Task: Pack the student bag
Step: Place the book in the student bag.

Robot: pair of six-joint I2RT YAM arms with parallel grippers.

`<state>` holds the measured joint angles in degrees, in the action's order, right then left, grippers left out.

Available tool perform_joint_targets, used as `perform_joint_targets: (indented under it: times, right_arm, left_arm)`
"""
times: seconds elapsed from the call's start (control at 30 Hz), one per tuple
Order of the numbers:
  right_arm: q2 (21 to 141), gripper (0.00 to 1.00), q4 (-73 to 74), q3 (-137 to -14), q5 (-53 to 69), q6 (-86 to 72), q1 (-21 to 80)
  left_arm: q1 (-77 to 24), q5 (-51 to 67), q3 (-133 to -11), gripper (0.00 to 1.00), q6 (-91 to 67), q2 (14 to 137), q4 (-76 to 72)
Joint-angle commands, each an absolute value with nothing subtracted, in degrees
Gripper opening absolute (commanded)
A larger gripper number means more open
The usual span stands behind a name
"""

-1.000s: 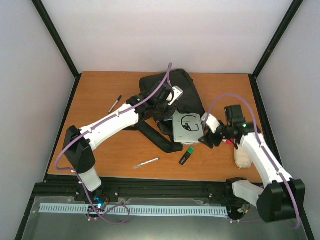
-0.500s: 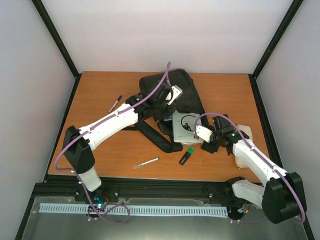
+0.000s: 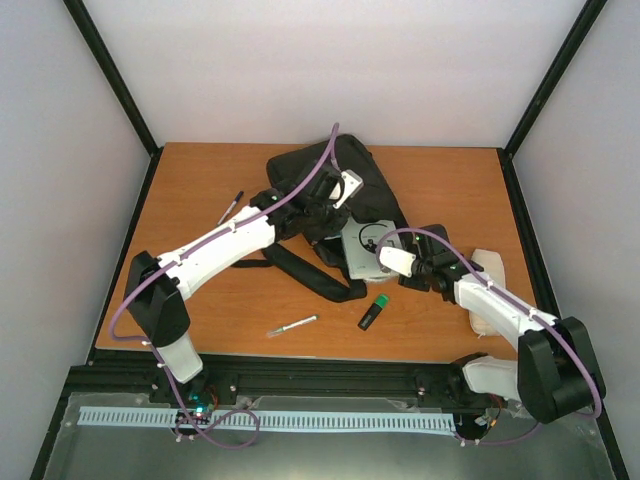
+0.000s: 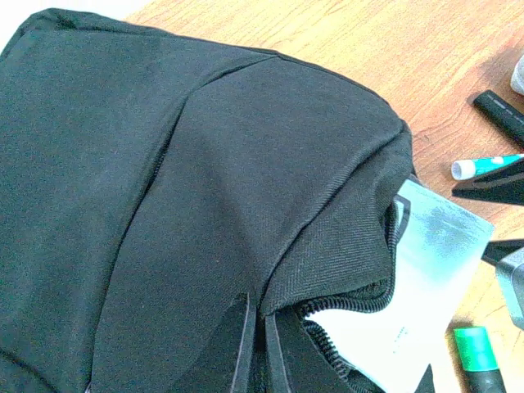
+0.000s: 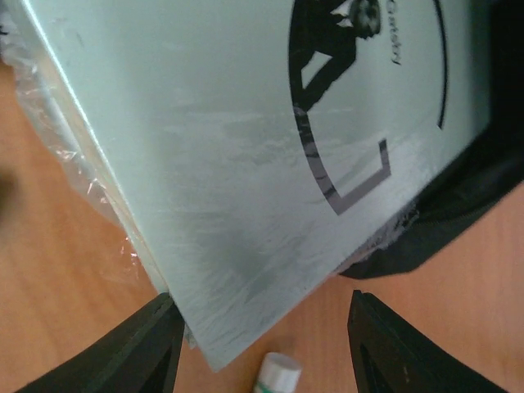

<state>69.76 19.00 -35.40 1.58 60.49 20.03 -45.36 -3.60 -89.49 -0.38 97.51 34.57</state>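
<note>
Orange-brown wooden table (image 3: 190, 200), plain pale walls (image 3: 330, 70) on three sides, black corner posts (image 3: 112, 72), soft even light

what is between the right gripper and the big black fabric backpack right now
A pale grey plastic-wrapped book lies between them. The right gripper straddles its near corner, and its far end sits in the zip opening of the black fabric backpack, whose edge the left gripper pinches. Nothing else visible blocks it.
</note>
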Motion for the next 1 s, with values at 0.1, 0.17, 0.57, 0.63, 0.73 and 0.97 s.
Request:
perform_joint_targets:
  times: [0.1, 0.17, 0.57, 0.63, 0.73, 0.97]
  right_arm:
    - [72.24, 0.53, 4.18, -37.3, -2.08, 63.51, 20.89]
    - [72.9, 0.52, 2.29, -37.71, -2.11, 64.06, 21.0]
    - [76.75, 0.46, -3.75, -40.98, -4.97, 57.25, 21.01]
    - [77.24, 0.48, 1.92, -42.73, -1.69, 54.54, 19.72]
    - [76.02, 0.54, 10.61, -45.03, 5.49, 51.66, 16.96]
    - [74.8, 0.65, 28.9, -52.57, 22.44, 39.12, 7.48]
  left_arm:
    - [-44.98, -1.53, -91.23, 0.01, 0.52, 95.25, 29.95]
    - [-45.0, -1.41, -91.19, 0.01, 0.68, 95.37, 29.97]
    - [-45.0, 0.38, -90.32, 0.01, 1.07, 95.79, 29.53]
    - [-45.0, 0.03, -89.82, 0.01, 1.59, 95.28, 29.58]
    - [-44.99, -0.2, -89.05, 0.01, 2.08, 94.78, 29.79]
    - [-45.0, 2.03, -84.67, 0.01, 0.86, 91.31, 28.25]
